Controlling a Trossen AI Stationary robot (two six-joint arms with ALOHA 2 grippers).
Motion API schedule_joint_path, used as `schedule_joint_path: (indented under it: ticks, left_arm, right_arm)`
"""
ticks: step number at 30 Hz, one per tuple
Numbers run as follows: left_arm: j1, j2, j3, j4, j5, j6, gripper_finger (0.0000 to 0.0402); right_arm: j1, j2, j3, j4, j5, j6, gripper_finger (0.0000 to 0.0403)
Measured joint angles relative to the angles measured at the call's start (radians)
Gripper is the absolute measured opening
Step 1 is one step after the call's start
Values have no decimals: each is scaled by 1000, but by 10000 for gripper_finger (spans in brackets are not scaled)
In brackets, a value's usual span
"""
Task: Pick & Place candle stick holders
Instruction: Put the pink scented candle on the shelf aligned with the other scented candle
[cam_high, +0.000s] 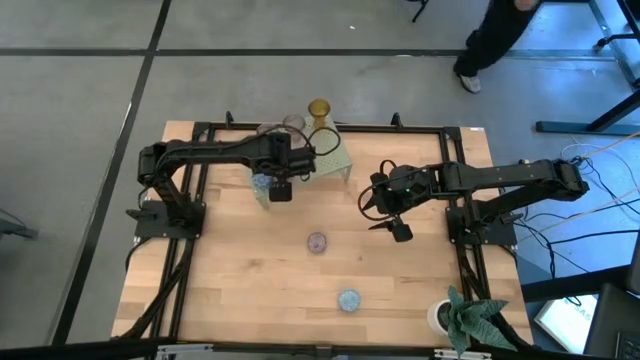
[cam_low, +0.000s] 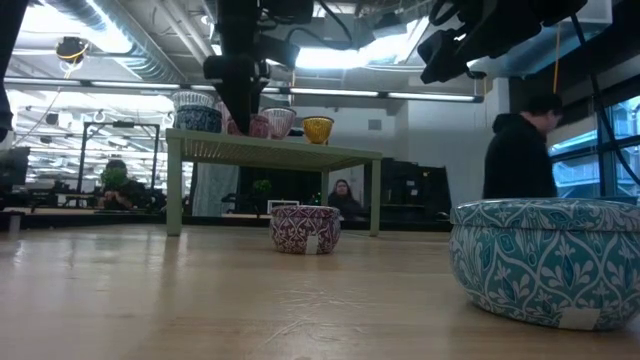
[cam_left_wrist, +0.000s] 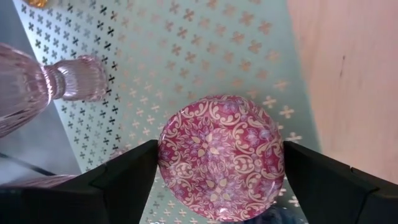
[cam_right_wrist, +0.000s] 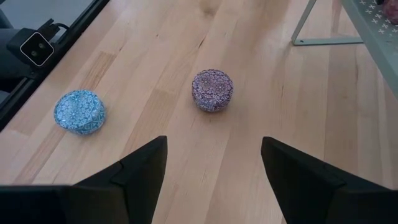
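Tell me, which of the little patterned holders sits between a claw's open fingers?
The pink-red patterned one on the green rack, flanked by the left claw; the purple and blue ones sit alone on the table.

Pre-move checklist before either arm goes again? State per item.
1. Left pincer open around the pink patterned holder on the green rack: ok. Fingers flank it; contact cannot tell.
2. Pink holder fully seated on the rack: cannot tell.
3. Stemmed pink glass holder beside the left pincer, knock risk on retreat: not ok, close.
4. Right pincer open and empty above the table: ok.
5. Purple holder on bare wood ahead of the right pincer, unobstructed: ok.
6. Blue holder standing apart from the purple one: ok.
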Motion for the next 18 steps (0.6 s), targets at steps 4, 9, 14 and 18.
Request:
schedule_joint_path:
  ticks: [4, 9, 14, 18]
  left_arm:
    - [-17, 0, 0, 0, -21, 5, 334]
    - [-25, 0, 0, 0, -61, 18, 334]
    - [-37, 0, 0, 0, -40, 19, 334]
    - [-42, 0, 0, -1, -56, 17, 334]
  right_arm:
    - [0, 0, 0, 0, 0, 0, 264]
    - [0, 0, 0, 0, 0, 0, 264]
    - [0, 0, 0, 0, 0, 0, 264]
    - [0, 0, 0, 18, 0, -16, 264]
